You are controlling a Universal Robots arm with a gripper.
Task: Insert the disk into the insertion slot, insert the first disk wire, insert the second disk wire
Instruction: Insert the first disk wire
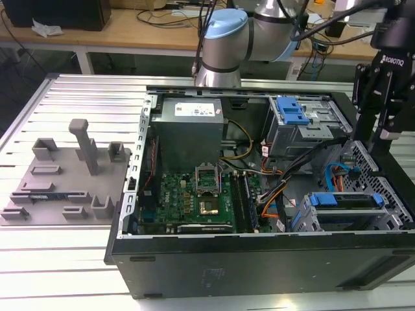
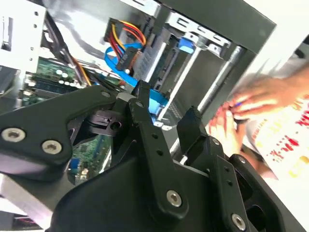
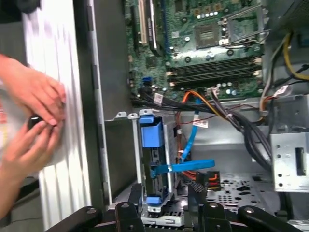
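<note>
The disk (image 1: 343,208), in its blue carrier, lies inside the insertion slot (image 1: 302,219), the low grey cage at the case's corner on the exterior view's right. In the first wrist view the disk (image 3: 155,162) sits in the cage below my gripper (image 3: 165,192). A blue flat wire (image 3: 188,167) reaches its side, and a black connector with orange wires (image 3: 210,180) lies beside it; whether either is plugged in I cannot tell. My gripper (image 1: 377,137) hangs above the case wall, open and holding nothing. Its fingers (image 2: 143,104) stand apart.
A person's hands (image 3: 31,113) hold a small black thing at the white table's edge, across a strip of table from the case wall. Inside the case are the motherboard (image 1: 194,194), a cable bundle (image 3: 231,116) and a taller grey bay with a blue latch (image 1: 292,113). A grey fixture (image 1: 65,175) lies at the exterior view's left.
</note>
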